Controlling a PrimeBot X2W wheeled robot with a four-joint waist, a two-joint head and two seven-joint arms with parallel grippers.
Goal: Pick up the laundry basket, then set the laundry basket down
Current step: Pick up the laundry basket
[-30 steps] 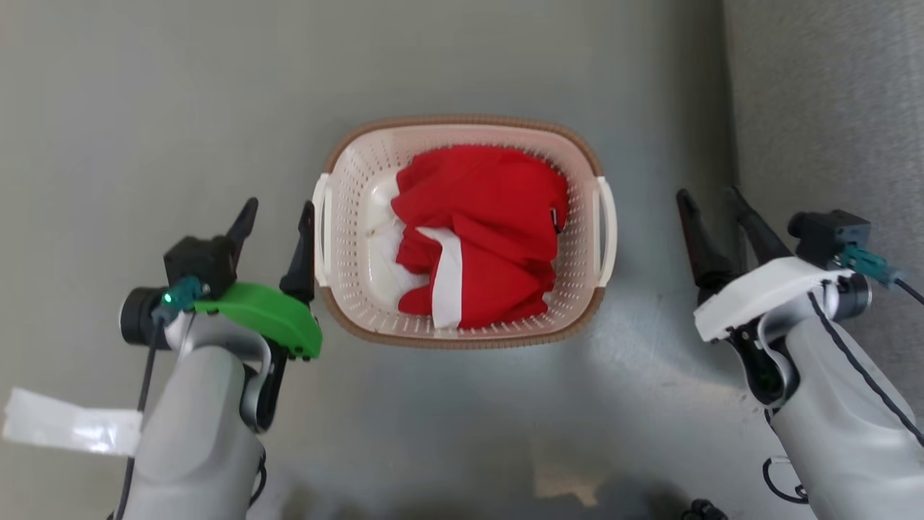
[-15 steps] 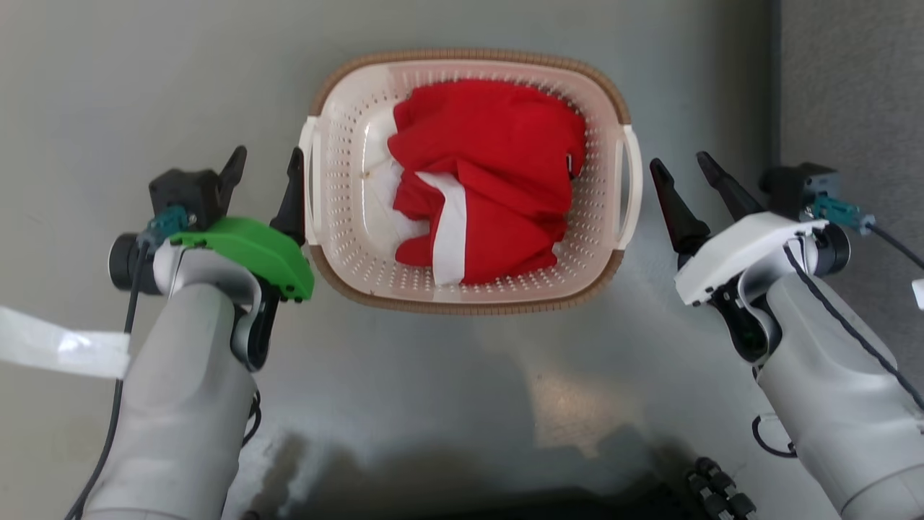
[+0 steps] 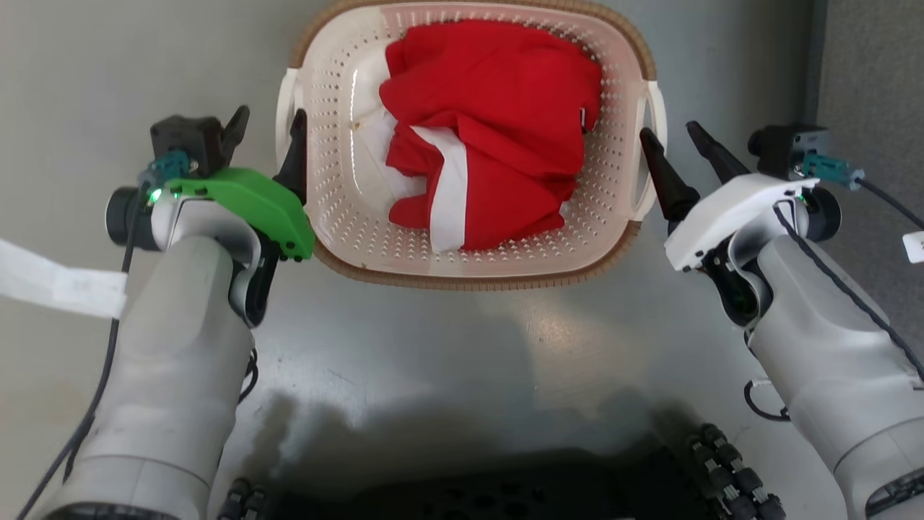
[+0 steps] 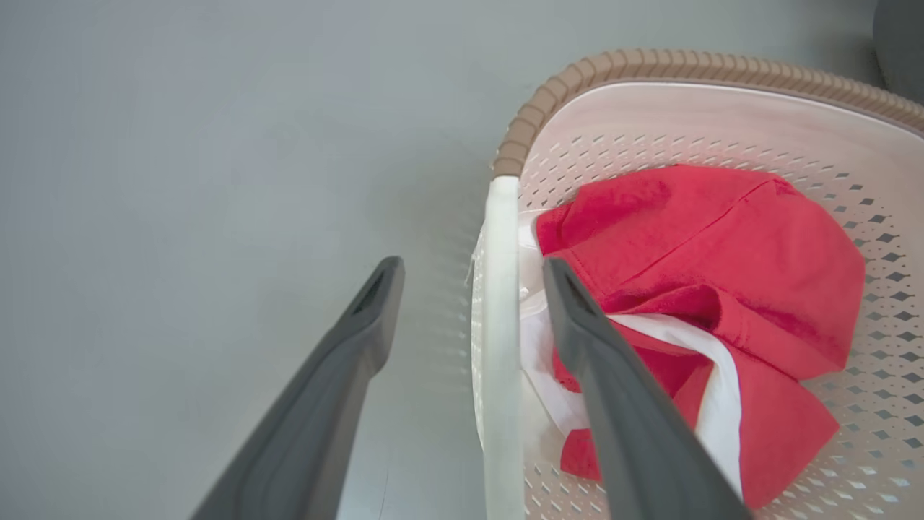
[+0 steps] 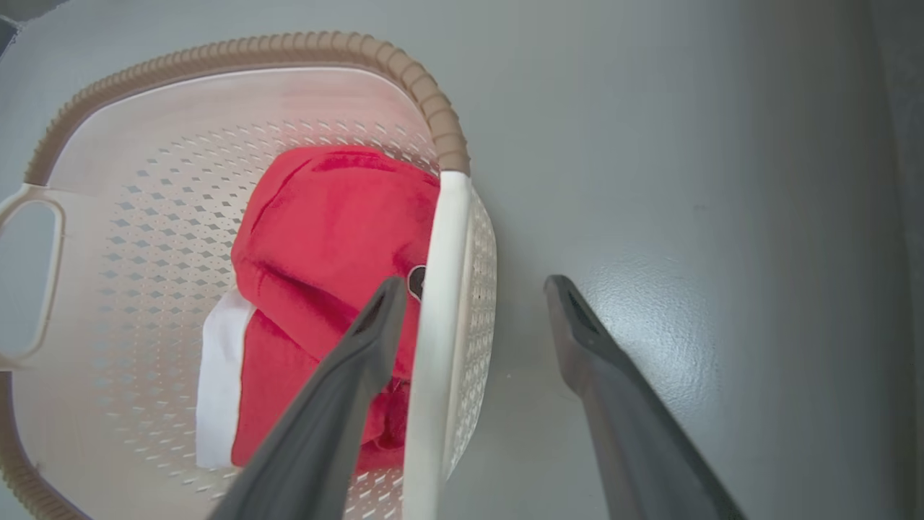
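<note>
The basket (image 3: pixel 469 278) stands on the grey floor (image 3: pixel 108 65), at the top middle of the head view, with its far rim cut off by the picture's edge. A crumpled red garment (image 3: pixel 498 130) with a white band (image 3: pixel 447 195) lies in it.

The left gripper (image 3: pixel 272 115) is at the basket's left short side, its fingers spread apart. In the left wrist view the left gripper (image 4: pixel 471 263) straddles the left handle (image 4: pixel 502 325). One finger (image 4: pixel 339 390) is outside over the floor. The other (image 4: pixel 613 390) is inside, above the garment (image 4: pixel 707 253). The handle runs nearer the inner finger; whether they touch I cannot tell.

The right gripper (image 3: pixel 667 130) is at the opposite short side, its fingers also spread. In the right wrist view the right gripper (image 5: pixel 474 282) has the right handle (image 5: pixel 440 325) between its fingers. The inner finger (image 5: pixel 339 404) is just beside the handle, over the garment (image 5: pixel 325 238). The outer finger (image 5: pixel 613 404) is well clear, over the floor. Contact there cannot be told either. The left handle (image 5: pixel 32 274) shows across the basket in that view.

A strip of white tape (image 3: pixel 50 282) hangs on the cable beside the left forearm. The robot's black base (image 3: pixel 469 491) fills the lower edge of the head view.
</note>
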